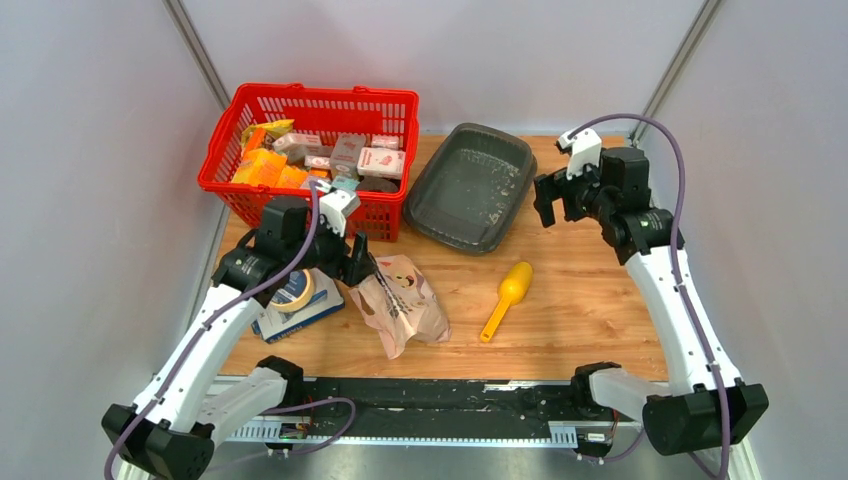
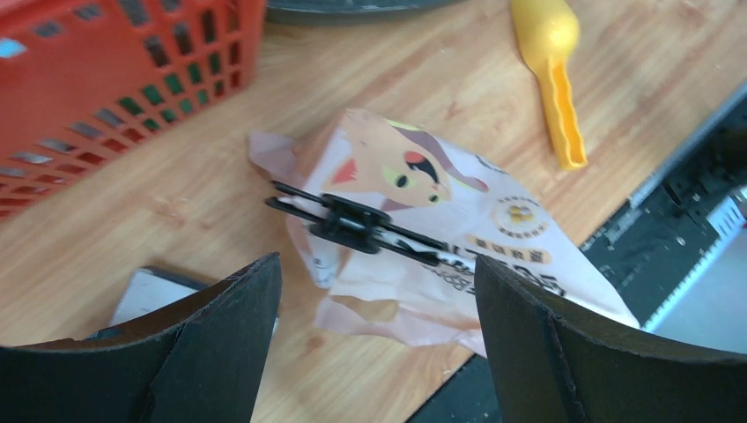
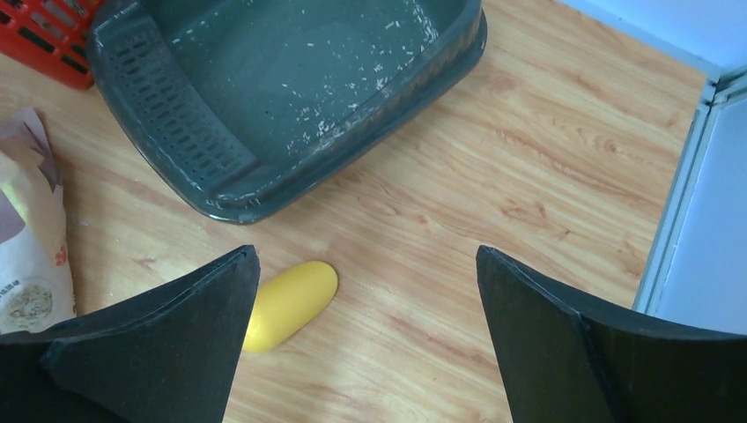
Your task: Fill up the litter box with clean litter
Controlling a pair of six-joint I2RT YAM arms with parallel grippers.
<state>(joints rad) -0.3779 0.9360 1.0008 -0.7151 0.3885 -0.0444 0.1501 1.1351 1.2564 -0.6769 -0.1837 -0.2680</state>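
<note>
While left end effector [image 2: 377,273], right end effector [image 3: 366,256] gape empty: clipped bag [image 2: 458,220], lifted carelessly, may spill beside litter box [image 3: 220,53].

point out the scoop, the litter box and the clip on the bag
scoop [image 1: 507,297] top view, where bowl meets handle
litter box [image 1: 465,185] top view, bare floor
clip [image 2: 352,225] left wrist view, its middle

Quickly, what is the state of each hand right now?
Left hand: open, holding nothing.
Right hand: open, holding nothing.
</note>
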